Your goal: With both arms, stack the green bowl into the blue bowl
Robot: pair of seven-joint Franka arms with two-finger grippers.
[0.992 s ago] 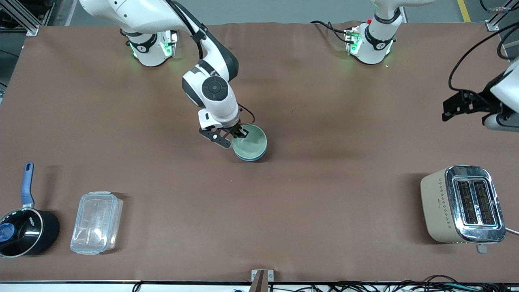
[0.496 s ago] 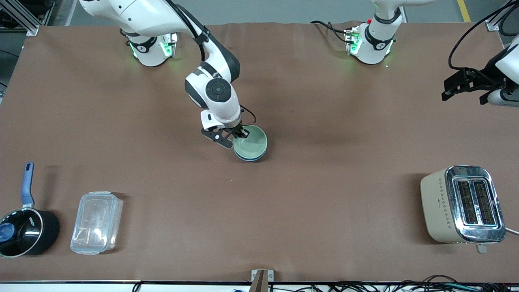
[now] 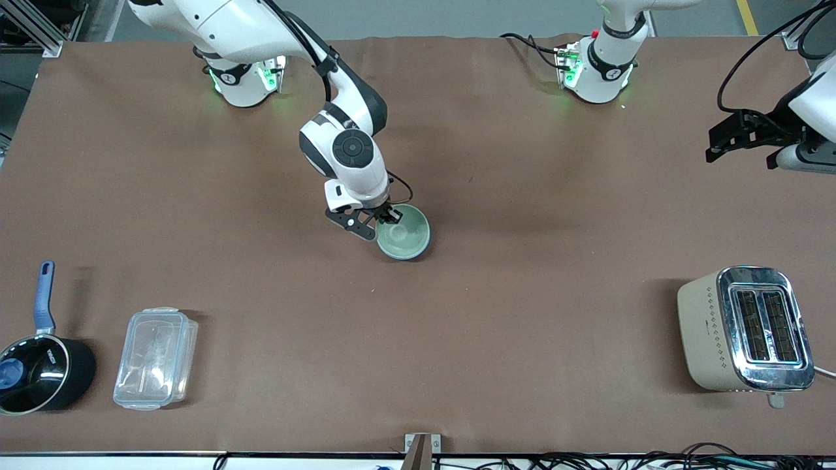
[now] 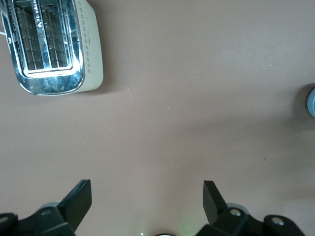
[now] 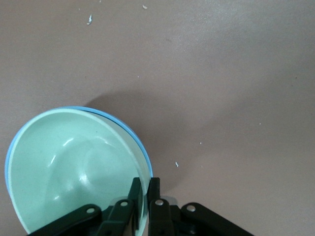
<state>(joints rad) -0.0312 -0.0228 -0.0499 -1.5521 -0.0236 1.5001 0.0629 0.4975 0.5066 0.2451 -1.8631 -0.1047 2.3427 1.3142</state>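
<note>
I am holding my right end effector (image 3: 385,220) down at the middle of the counter (image 3: 522,313), clenched on the rim of the green bowl (image 3: 403,236). One finger is sitting inside the bowl and the other is pressing the outside of the same wall, as my right wrist view shows (image 5: 145,196). The green bowl (image 5: 74,167) is sitting nested inside the blue bowl (image 5: 118,122), whose rim is showing only as a thin sky-blue crescent around the green one. In the front view the blue bowl (image 3: 418,251) is peeking out just under the green bowl's edge, resting on the counter directly below my right end effector.

My left end effector (image 3: 725,134) is waiting up in the air over the left arm's end of the counter, well apart from the bowls, with its fingers (image 4: 78,201) spread wide and gripping nothing. Under it, my left wrist view is showing the toaster (image 4: 49,46) standing on bare counter, and a sliver of the blue bowl (image 4: 311,101) at the frame's edge.
</note>
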